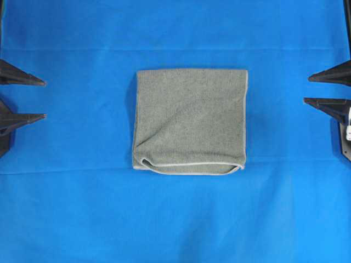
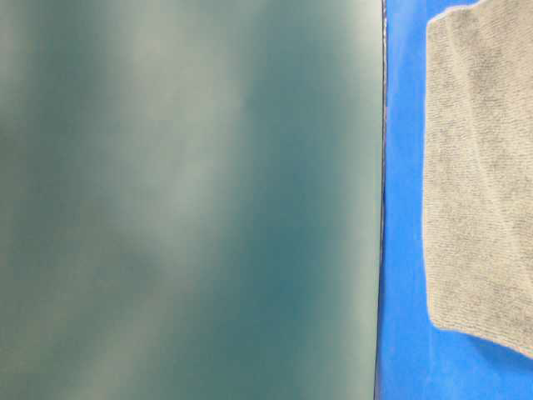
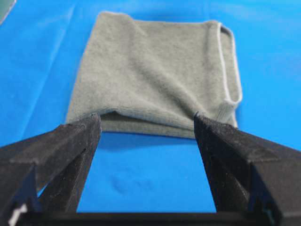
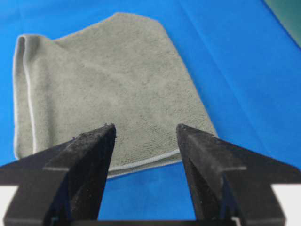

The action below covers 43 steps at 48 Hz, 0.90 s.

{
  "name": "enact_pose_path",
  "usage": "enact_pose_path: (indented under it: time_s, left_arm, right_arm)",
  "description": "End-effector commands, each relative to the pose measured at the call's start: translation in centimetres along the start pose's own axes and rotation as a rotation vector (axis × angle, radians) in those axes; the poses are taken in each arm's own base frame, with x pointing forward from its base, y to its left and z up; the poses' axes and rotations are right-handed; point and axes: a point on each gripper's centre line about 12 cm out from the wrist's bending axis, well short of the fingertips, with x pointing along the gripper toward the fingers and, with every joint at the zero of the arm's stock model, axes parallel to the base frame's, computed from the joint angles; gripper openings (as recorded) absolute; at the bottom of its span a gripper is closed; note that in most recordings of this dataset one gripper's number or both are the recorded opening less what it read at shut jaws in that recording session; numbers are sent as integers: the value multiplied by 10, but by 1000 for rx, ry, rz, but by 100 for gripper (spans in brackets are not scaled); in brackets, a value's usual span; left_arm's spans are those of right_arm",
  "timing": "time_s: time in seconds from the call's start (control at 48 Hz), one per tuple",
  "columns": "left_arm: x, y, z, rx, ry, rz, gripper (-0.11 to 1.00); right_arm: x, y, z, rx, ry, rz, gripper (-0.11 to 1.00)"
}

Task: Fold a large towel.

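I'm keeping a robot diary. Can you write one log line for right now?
towel: folded, flat on blue sheet | left gripper: open, empty, off towel | right gripper: open, empty, off towel

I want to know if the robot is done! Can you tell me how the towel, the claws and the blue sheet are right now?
Towel: folded into a rough square, lying flat, nothing touching it.
Left gripper: open, empty, off to the side of the towel.
Right gripper: open, empty, off to the other side.
Blue sheet: spread flat under the towel.
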Motion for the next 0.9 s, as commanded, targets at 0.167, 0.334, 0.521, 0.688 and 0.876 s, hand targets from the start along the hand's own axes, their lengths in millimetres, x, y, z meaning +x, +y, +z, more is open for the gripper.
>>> enact_pose_path:
  time_s: [0.167,0.334,0.521,0.688,0.876]
  left_arm:
    - [1,-7,3,4,-7,-49,76]
    - [0,-12,2,18,-4,-78,74]
    - [1,-12,1,27,4,-81,73]
    - [1,-12,1,28,3,-81,73]
    - [1,-12,1,28,5,-81,73]
  right_arm:
    - [2,1,2,0,8,-2,59]
    - [2,1,2,0,8,-2,59]
    - [2,2,1,-1,11,0,59]
    - [2,2,1,8,18,0,59]
    - [2,0,0,10,28,-16,59]
